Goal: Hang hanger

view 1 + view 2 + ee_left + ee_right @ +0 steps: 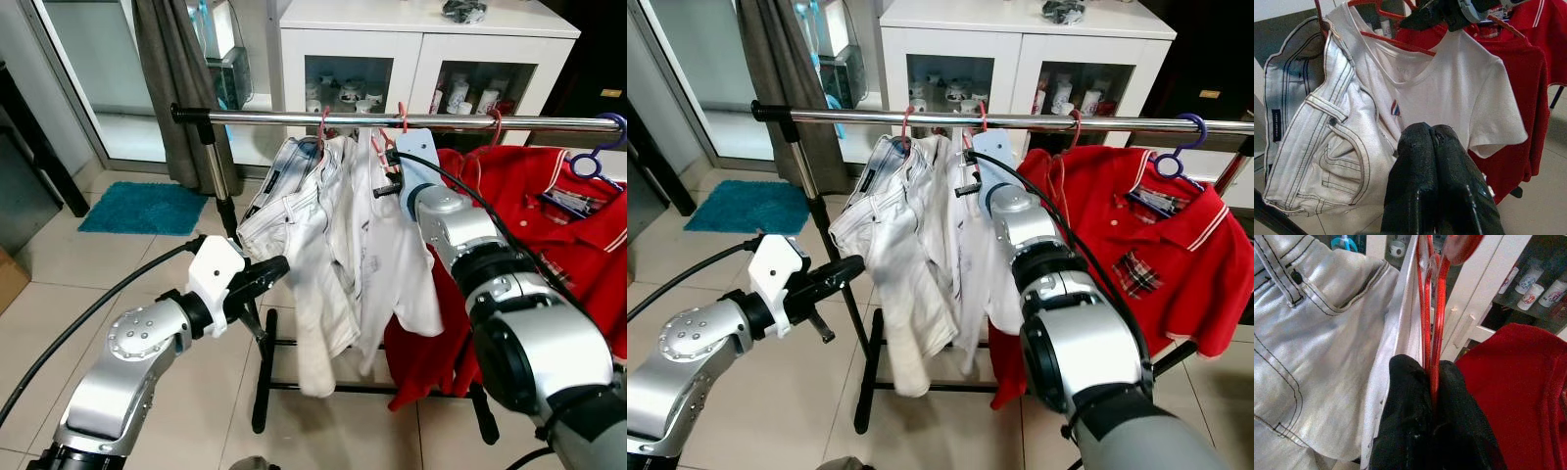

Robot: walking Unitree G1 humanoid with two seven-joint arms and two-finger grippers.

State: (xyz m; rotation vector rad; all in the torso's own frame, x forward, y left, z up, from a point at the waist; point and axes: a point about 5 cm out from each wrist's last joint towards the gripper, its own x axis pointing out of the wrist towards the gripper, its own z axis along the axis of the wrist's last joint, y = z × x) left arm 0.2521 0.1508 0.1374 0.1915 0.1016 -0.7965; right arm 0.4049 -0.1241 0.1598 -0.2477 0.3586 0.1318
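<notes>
left eye view: a metal rail [392, 119] runs across the scene on a black stand. from it hang pale jeans [284, 196], a white t-shirt [382, 235] on a red hanger [388, 147], and to the right a red polo shirt [549, 196] on a purple hanger [600, 147]. the right gripper [388, 174] reaches up just under the rail, at the neck of the white t-shirt where the red hanger is. the left gripper [269, 269] is lower and nearer, to the left of the clothes, pointing at the jeans. a white cabinet [421, 49] with glass doors stands behind the rail, a grey curtain [176, 78] is at far left, and a teal mat [142, 208] lies on the tiled floor [59, 294].

right eye view: the same scene; the red hanger's hook sits over the rail, between the jeans and the red polo shirt.

left wrist view: the left jaws are together with nothing between them, just short of the jeans and t-shirt.

right wrist view: the right jaws are clamped on the thin red wire of the hanger, with the white t-shirt and jeans on one side and red cloth on the other.
</notes>
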